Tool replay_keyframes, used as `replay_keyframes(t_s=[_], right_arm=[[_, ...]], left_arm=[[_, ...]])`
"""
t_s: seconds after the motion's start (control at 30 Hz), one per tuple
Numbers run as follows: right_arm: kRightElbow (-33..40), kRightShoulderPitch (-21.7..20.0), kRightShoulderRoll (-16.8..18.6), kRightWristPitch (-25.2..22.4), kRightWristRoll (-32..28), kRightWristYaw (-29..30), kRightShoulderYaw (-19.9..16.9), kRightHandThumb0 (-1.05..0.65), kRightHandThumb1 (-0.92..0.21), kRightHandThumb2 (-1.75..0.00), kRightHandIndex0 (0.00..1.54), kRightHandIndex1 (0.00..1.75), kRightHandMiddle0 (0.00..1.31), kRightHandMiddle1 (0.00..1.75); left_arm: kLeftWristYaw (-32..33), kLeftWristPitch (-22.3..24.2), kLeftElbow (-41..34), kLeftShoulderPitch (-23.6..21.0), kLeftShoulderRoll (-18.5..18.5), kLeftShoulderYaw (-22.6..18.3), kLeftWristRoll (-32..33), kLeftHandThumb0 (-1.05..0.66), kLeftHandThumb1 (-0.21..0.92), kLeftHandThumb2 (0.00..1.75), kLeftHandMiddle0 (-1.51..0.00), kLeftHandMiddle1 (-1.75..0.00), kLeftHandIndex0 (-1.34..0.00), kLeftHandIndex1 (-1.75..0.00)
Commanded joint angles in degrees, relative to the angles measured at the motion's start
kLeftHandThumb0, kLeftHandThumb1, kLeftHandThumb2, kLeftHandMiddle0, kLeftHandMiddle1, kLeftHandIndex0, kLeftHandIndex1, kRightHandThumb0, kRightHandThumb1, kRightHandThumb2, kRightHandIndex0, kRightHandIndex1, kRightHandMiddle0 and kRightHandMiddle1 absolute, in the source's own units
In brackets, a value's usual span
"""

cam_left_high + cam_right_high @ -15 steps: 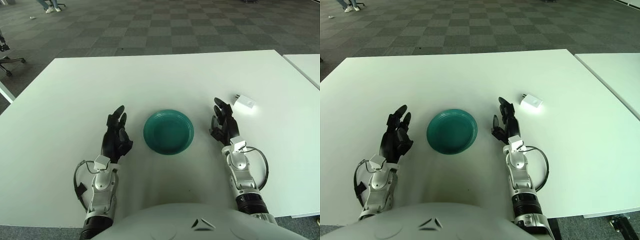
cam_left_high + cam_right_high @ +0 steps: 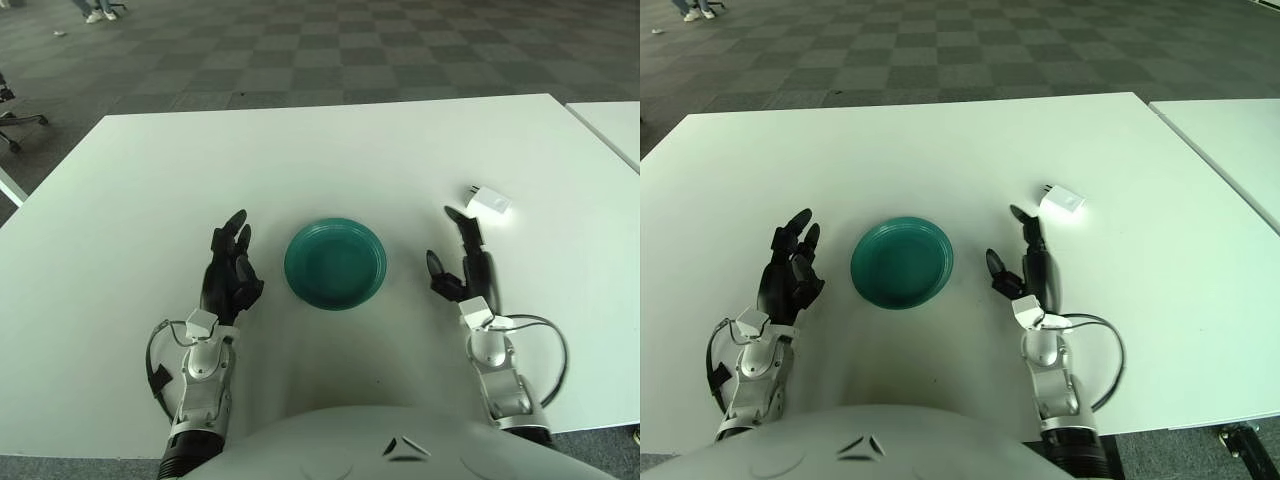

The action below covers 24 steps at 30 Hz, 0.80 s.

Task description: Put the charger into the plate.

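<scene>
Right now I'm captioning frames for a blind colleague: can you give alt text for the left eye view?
A white charger lies on a white table, just beyond the robot's open right hand. An empty green plate sits between that hand and the open left hand.

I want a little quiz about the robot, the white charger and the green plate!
1. True or false: the charger lies inside the plate.
2. Which robot hand is nearer the charger: A) left robot hand B) right robot hand?
3. Fill in: both robot hands hold ____.

Key: 1 false, it lies on the table, apart from the plate. 2 B. 3 nothing, both are open.
</scene>
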State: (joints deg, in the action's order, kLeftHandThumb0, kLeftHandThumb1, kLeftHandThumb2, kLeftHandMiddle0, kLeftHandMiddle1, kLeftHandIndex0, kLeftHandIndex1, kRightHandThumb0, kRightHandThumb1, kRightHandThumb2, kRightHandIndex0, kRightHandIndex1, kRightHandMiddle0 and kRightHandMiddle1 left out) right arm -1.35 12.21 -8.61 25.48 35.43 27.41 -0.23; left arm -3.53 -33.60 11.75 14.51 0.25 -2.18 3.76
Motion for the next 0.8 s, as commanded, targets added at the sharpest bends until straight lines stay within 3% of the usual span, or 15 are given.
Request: replay_keyframes(t_s=[0.0, 0.13, 0.3, 0.57, 0.63, 0.77], right_arm=[[2.65, -3.46, -2.81, -0.89, 11.28, 9.11, -0.44, -0.79, -0.92, -0.59, 0.30, 0.03, 0.00, 0.72], [6.95, -4.57, -4.68, -11.20, 23.69, 13.11, -0.80, -0.90, -0.92, -0.66, 0.26, 0.01, 0.00, 0.73], [9.13, -7.40, -7.65, -19.82, 30.00, 10.51, -2.02, -0.96, -0.92, -0.68, 0.21, 0.00, 0.00, 0.76], [4.37, -14.08, -10.60, -27.02, 32.14, 8.57, -0.08, -1.00, -0.92, -0.72, 0.21, 0.01, 0.00, 0.75], [-2.59, -18.11, -12.98, -27.06, 30.57, 9.26, -0.03, -1.00, -0.92, -0.74, 0.21, 0.01, 0.00, 0.74], [-10.37, -21.87, -15.84, -26.44, 28.07, 9.55, 0.65, -1.02, -0.92, -0.76, 0.21, 0.01, 0.00, 0.70]], left_arm=[[-0.33, -0.39, 6.34, 2.19, -0.65, 0.47, -0.85, -0.96, 0.92, 0.98, -0.29, -0.01, 0.00, -0.72], [-0.67, -0.68, 7.02, 1.73, -0.60, 0.41, -0.44, -0.95, 0.92, 0.98, -0.30, -0.01, 0.00, -0.75], [-1.05, -1.06, 7.88, 1.24, -0.53, 0.38, -0.19, -0.95, 0.92, 0.97, -0.30, -0.01, 0.00, -0.76], [-2.12, -1.94, 9.25, 0.46, -0.28, 0.17, 0.37, -0.96, 0.92, 0.96, -0.30, -0.01, 0.00, -0.79], [-2.45, -2.01, 9.46, 0.36, -0.31, 0.19, 0.73, -0.96, 0.92, 0.96, -0.30, -0.01, 0.00, -0.79], [-3.15, -2.08, 9.68, 0.19, -0.25, 0.11, 1.53, -0.96, 0.92, 0.95, -0.31, -0.01, 0.00, -0.79]])
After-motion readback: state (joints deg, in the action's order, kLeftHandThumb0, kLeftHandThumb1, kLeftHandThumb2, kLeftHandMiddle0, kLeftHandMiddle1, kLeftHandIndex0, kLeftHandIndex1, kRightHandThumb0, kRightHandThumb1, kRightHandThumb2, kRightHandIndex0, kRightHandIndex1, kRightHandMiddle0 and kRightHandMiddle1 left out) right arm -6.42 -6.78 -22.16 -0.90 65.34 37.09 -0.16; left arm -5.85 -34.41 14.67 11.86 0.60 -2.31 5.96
